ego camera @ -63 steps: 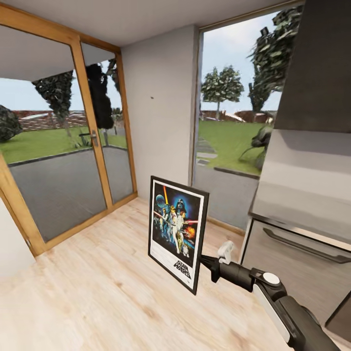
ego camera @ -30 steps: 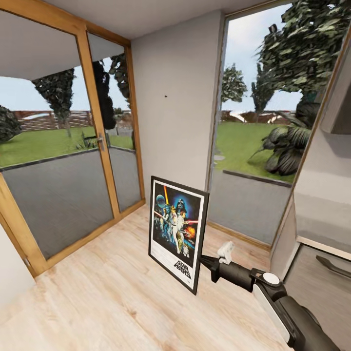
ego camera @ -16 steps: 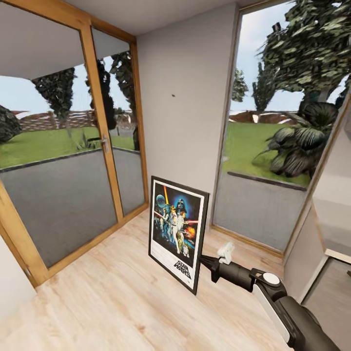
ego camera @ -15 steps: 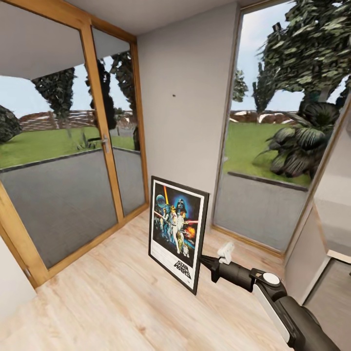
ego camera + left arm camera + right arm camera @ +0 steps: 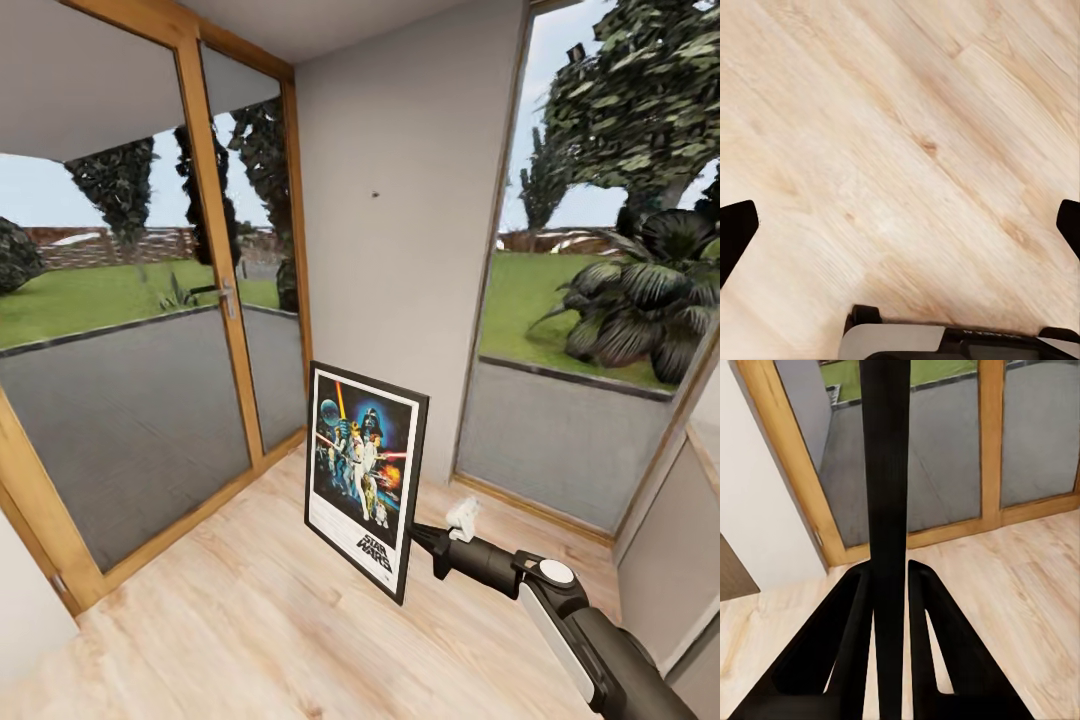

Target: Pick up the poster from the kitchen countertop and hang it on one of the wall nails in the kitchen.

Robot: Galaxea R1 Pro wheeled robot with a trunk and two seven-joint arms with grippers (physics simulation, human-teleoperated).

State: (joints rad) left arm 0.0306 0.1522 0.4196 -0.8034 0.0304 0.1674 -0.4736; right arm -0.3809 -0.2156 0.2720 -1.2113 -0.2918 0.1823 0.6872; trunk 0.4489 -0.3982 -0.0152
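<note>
Right end effector (image 5: pixel 418 545) clenched on the poster (image 5: pixel 365 477), carried upright toward the wall nail (image 5: pixel 375 194); pickup done, hanging remains.

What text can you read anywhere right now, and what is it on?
"STAR WARS": slanted black title low on the poster, which the right end effector grips by its edge.
Fine print in the poster's white bottom border: too small to read.
No other readable text.

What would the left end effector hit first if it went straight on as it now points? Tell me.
Most likely the light wooden floor: the left end effector points straight at it, fingers wide apart, with nothing between, though how far off is unclear.
</note>
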